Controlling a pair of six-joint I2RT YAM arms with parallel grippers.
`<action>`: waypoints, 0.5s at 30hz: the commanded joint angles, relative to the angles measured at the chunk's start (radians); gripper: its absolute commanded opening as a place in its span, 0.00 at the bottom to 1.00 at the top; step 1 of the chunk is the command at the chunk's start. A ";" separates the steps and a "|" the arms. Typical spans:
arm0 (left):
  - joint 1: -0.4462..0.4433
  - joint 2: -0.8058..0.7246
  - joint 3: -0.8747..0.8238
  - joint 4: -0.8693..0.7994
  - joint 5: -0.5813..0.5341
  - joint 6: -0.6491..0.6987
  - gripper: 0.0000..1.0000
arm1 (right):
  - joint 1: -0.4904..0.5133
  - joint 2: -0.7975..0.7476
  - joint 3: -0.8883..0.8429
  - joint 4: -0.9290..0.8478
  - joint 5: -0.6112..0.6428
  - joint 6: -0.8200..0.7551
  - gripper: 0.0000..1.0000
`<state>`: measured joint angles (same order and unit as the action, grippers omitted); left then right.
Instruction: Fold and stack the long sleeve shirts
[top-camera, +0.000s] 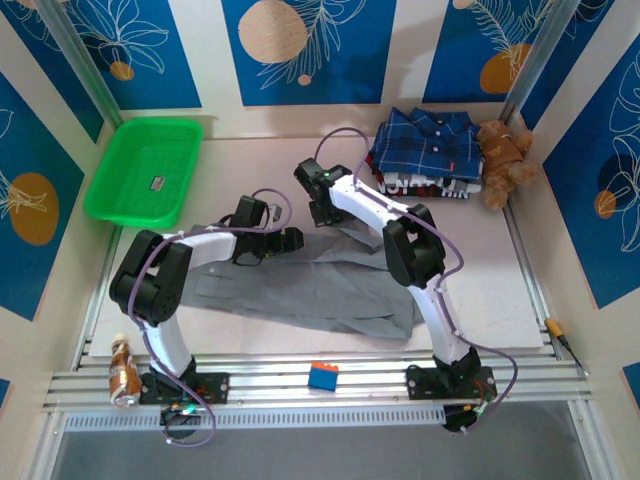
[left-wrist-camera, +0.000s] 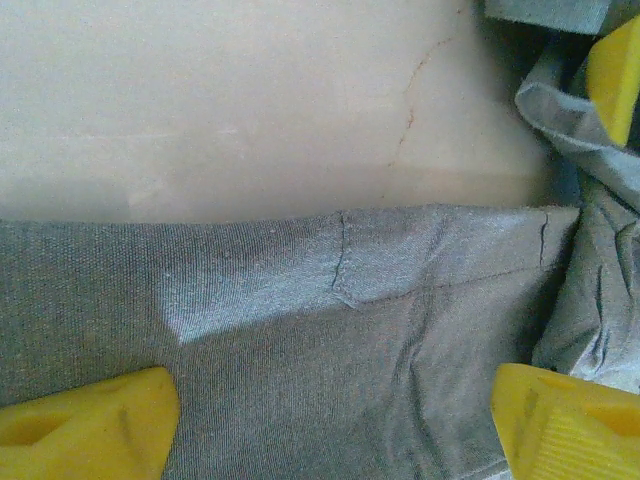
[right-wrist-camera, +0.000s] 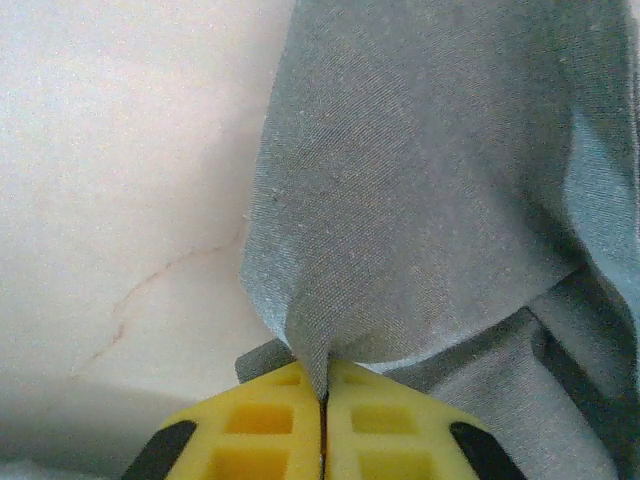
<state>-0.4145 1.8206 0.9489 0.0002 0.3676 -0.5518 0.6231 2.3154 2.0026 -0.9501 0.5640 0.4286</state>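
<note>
Cloth work, mid-table. Grey shirt lies spread and rumpled on the table between the two arms, its near hem close to the front rail. Plaid shirt sits folded on a small pile at the far right, just beside the bear. Green tray is at far left, well apart from all this.

Right claw is at the shirt's far edge. Its wrist view shows the yellow fingers pressed together with a ridge of grey fabric pinched between them, the cloth tenting up from the pinch.

Left claw sits just beside it, spread wide over a flat hemmed edge, with nothing between the fingers yet.

Judgement: the step is moving a pinched part of the shirt with the right claw alone, while the left stays open.

- Move the pinched cloth evenly.
- Risk: the right pinch looks thin and could slip under tension.
</note>
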 joint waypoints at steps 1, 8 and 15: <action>0.005 0.106 -0.094 -0.177 -0.018 -0.024 0.85 | -0.012 -0.038 -0.001 0.042 0.057 -0.030 0.02; 0.006 0.106 -0.112 -0.163 -0.018 -0.030 0.85 | -0.026 -0.230 -0.135 0.182 -0.046 -0.075 0.00; 0.007 0.111 -0.118 -0.157 -0.017 -0.028 0.85 | -0.078 -0.463 -0.292 0.315 -0.349 -0.120 0.00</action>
<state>-0.4145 1.8141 0.9226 0.0383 0.3676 -0.5522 0.5674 1.9331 1.7458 -0.7086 0.3733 0.3374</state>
